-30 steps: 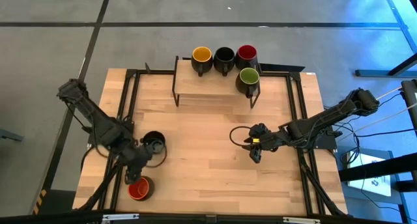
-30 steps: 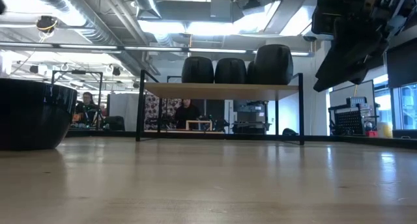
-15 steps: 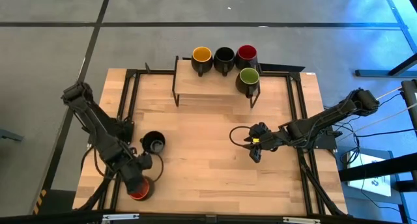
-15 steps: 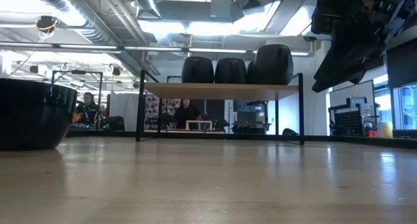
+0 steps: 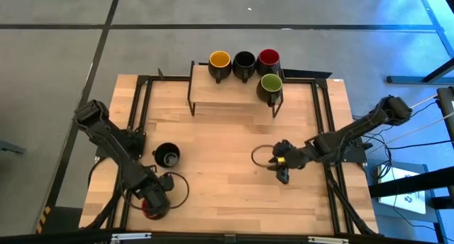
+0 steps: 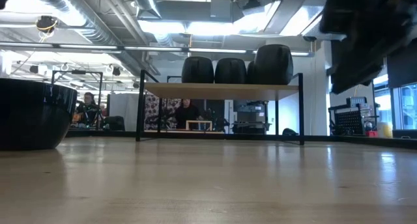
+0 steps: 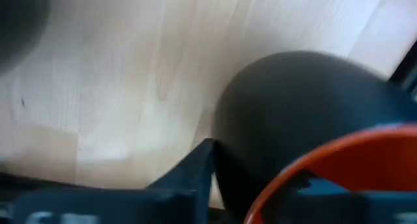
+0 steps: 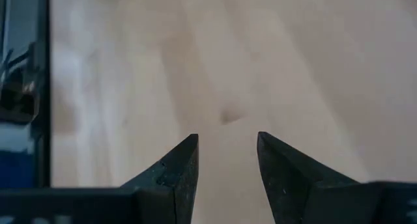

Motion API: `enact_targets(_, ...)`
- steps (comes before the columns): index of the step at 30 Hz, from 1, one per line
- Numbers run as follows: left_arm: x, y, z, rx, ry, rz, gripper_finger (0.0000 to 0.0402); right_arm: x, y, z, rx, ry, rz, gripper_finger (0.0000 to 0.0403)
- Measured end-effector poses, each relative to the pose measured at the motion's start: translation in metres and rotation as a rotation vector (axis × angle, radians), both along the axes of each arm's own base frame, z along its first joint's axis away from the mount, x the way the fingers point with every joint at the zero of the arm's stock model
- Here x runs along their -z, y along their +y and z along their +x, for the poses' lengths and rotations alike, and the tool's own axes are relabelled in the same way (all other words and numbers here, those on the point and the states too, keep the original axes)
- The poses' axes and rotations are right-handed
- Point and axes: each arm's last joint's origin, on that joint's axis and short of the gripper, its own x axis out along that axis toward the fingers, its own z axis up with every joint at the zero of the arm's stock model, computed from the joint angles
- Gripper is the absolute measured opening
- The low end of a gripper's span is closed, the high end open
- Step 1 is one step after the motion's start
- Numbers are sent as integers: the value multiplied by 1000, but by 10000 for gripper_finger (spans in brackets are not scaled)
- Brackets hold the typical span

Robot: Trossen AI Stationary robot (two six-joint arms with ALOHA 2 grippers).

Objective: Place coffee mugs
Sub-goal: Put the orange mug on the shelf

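- On the raised shelf (image 5: 227,95) at the far edge of the desk (image 5: 227,187) stand 4 mugs: the yellow mug (image 5: 219,65), a black mug (image 5: 244,65) and a red mug (image 5: 268,62) in a row touching one another, with the green mug (image 5: 270,89) just in front of the red one.
- In the low view these show as dark rounded bodies on top of the shelf (image 6: 221,88), the nearest of them larger than the rest.
- A second black mug (image 5: 167,157) stands alone on the desk's left part — its handle points toward the left edge.
- The left tool (image 5: 154,200) is low over the near left corner of the desk, on top of the second red mug (image 7: 306,133) (the high view hides most of that mug under the arm).
- The left wrist view shows 1 dark finger (image 7: 189,178) right against the mug's dark outer wall, with the red rim at the picture's edge; whether the tool has closed on the mug I cannot tell.
- The right tool (image 5: 284,172) hovers over bare wood to the right of the desk's middle, well apart from every mug.
- Its 2 fingers (image 8: 172,172) stand a little apart — a narrow gap with nothing between them.
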Motion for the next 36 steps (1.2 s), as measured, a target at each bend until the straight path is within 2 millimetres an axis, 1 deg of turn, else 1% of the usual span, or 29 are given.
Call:
enact_targets(3,4,1,7,2,-10,-7,33,0,15,-7,-62,-1,0,143)
enact_targets(4,4,2,10,-9,-20,-14,20,0,21,-10,-81,-4,-3,143)
enact_targets(5,4,4,14,-22,-31,-25,16,0,27,-14,-95,-5,-4,143)
enact_targets(8,-4,10,27,-69,-72,-35,19,1,42,-26,-106,1,-14,143)
enact_targets(11,-22,18,48,-95,-145,-61,18,4,54,-40,-85,15,-34,143)
enact_targets(14,-44,31,71,-117,-258,-45,16,6,63,-54,-39,1,-67,143)
enact_targets(17,-67,45,98,-131,-355,0,16,7,71,-67,-3,-27,-91,143)
enact_targets(19,-76,56,117,-118,-377,64,16,7,73,-74,19,-41,-99,143)
enact_targets(20,-77,61,126,-109,-376,93,16,7,74,-76,28,-45,-94,143)
enact_targets(24,-75,79,164,-112,-362,141,16,8,78,-82,29,-38,-67,143)
enact_targets(28,-64,88,197,-118,-348,155,17,8,79,-83,14,-13,-53,143)
enact_targets(32,-48,98,222,-161,-307,154,17,8,79,-83,35,-8,-33,143)
enact_targets(36,-36,104,242,-175,-297,172,16,9,78,-83,76,1,-1,143)
